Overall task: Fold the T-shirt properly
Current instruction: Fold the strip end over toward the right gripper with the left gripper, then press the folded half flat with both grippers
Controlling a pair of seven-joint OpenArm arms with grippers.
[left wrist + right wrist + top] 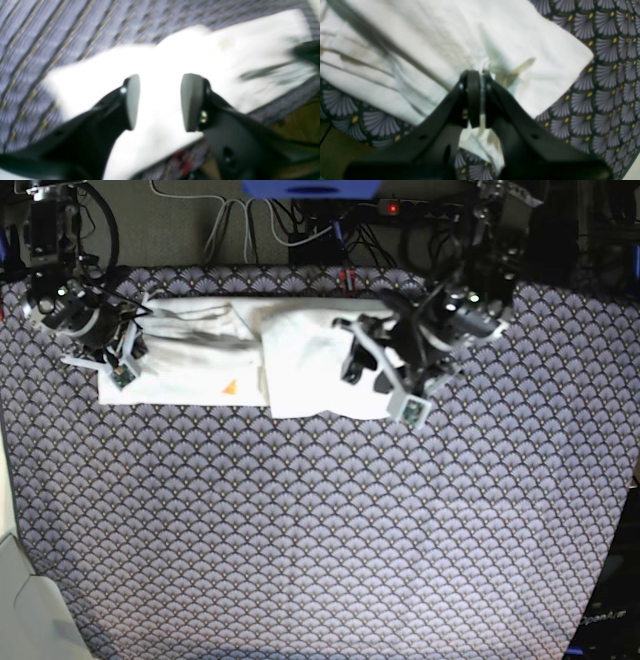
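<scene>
The white T-shirt (300, 360) lies folded into a long strip at the back of the table, with a small orange bit of print (229, 387) showing. My right gripper (122, 360) is at the strip's left end. In the right wrist view it (480, 97) is shut on a pinch of the white cloth (420, 37). My left gripper (365, 372) hovers over the strip's right end. In the blurred left wrist view it (162, 102) is open, with the white cloth (175, 57) below and nothing between the fingers (132, 100).
A purple-grey fan-patterned tablecloth (320, 530) covers the table. Cables and a power strip (400, 208) run along the back edge. The table's left edge and pale floor (20, 580) show at lower left.
</scene>
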